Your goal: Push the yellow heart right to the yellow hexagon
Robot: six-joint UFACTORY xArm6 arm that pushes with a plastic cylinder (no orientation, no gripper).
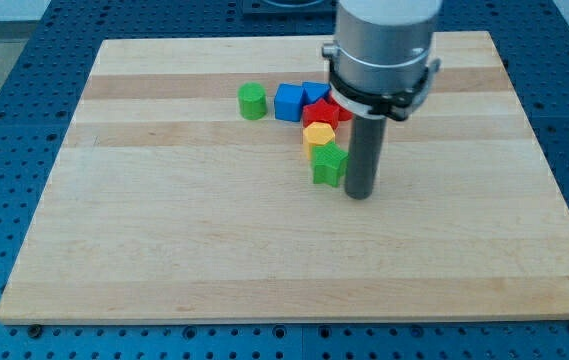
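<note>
Board: a pale wooden board [164,240] lies on a blue perforated table [4,60].
Arm: a grey cylindrical housing [382,50] enters from the view's top and carries the dark rod.
Tip: my tip [360,195] rests on the board, just to the view's right of the green star block [329,165].
Cluster: above the star sits a yellow hexagon block [319,135], then a red block [321,113]; a blue cube [289,102] and a second blue block [315,92], shape unclear, adjoin it.
Outlier: a green cylinder [252,101] stands just left of the blue cube.
Yellow heart: cannot be made out.
</note>
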